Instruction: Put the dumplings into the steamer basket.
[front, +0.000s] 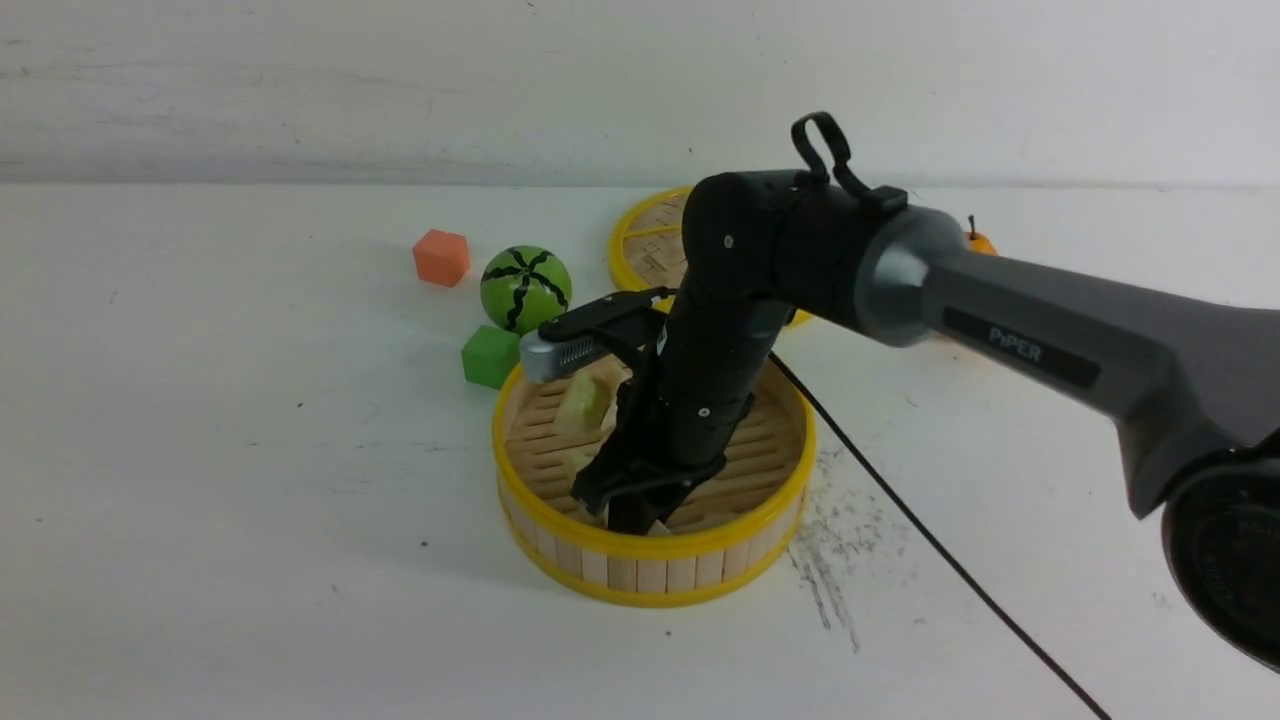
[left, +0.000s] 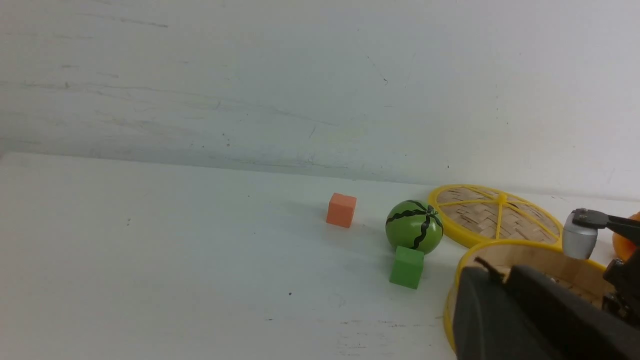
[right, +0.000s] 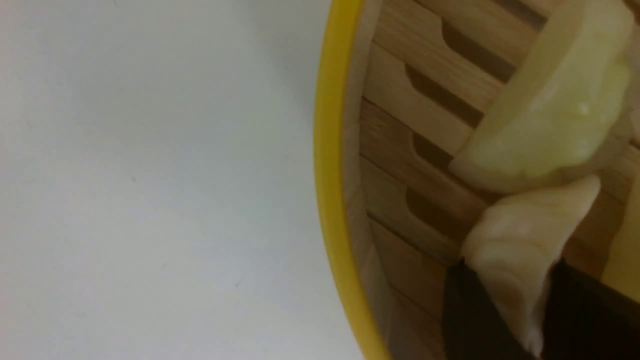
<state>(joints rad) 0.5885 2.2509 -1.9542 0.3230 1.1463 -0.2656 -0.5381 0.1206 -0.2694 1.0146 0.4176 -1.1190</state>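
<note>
Right wrist view shows the right gripper (right: 510, 300) pinching a cream dumpling (right: 520, 245) between its two dark fingers. The dumpling sits low inside the steamer basket (right: 332, 200), near the rim and just beside a pale green dumpling (right: 550, 115) already lying there. It looks light, soft and slightly slick. A pinch across the plump middle, not the thin pleated edge, should hold best. The left gripper (left: 500, 290) is shut.

The single readable word is "PiPER" (front: 1015, 345), printed in pale letters, the i small and the rest capitals, on a dark strip running along the grey forearm of the right arm (front: 1150, 375), in the front view.
</note>
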